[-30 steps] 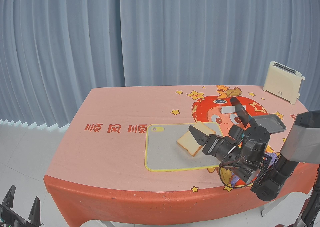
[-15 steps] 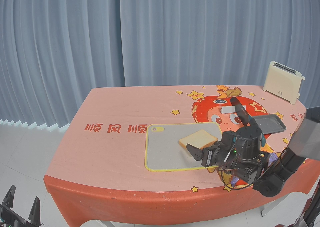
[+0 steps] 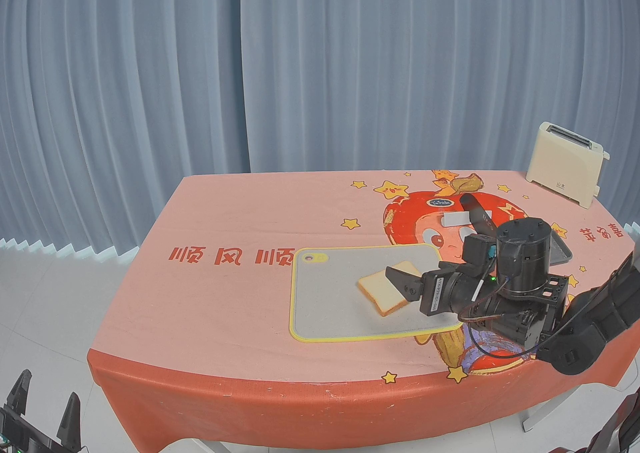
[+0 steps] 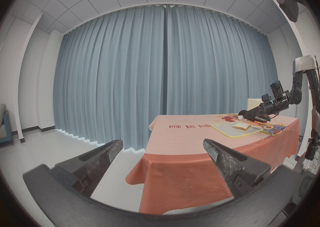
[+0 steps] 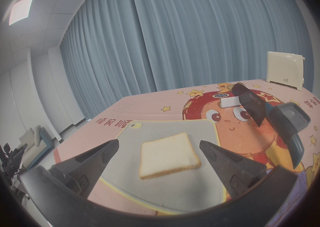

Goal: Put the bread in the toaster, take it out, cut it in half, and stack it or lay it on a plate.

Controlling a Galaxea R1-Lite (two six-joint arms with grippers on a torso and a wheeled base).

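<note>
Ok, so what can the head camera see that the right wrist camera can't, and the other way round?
The head camera adds the tablecloth's hanging front edge. The right wrist camera adds a ceiling light and a sofa far off in the room. Both share the bread lying flat on the cutting board, the open right gripper at the bread, the toaster at the table's far right corner, and the blue curtain.
</note>
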